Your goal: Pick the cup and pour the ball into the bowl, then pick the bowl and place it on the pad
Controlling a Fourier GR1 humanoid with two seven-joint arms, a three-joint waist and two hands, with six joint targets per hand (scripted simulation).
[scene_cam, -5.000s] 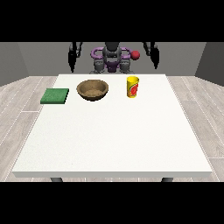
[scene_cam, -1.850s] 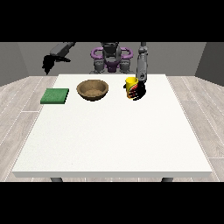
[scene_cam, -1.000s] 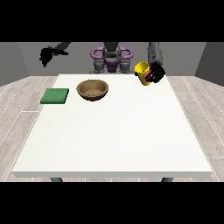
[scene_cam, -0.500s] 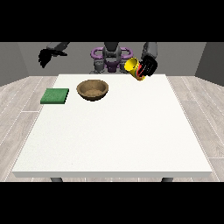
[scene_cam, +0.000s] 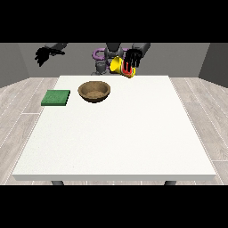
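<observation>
Holding the yellow cup (scene_cam: 117, 65) aloft, our hand at the view's right (scene_cam: 132, 59) has its fingers curled round it, and the cup lies tilted, its mouth turned toward the wooden bowl (scene_cam: 94, 91). Taking the bowl as our landmark, the cup hangs above and beyond it, off to the view's right and not yet over its opening. The bowl stands on the white tabletop (scene_cam: 116, 133), and the green pad (scene_cam: 56, 97) lies flat just beside the bowl toward the view's left.

We judge the cup light and rigid, its smooth wall probably a little slippery, so a hold around its middle suits the pour. The bowl looks stiff and heavier, and we would take it by the rim or with fingers under its side. The pad seems thin and soft.

Our other hand (scene_cam: 45, 54) floats high beyond the pad, well apart from the bowl, fingers spread and holding nothing.

We cannot see the ball: fingers cover much of the cup, and a red patch near them is too small to identify. The bowl's inside shows no ball.
</observation>
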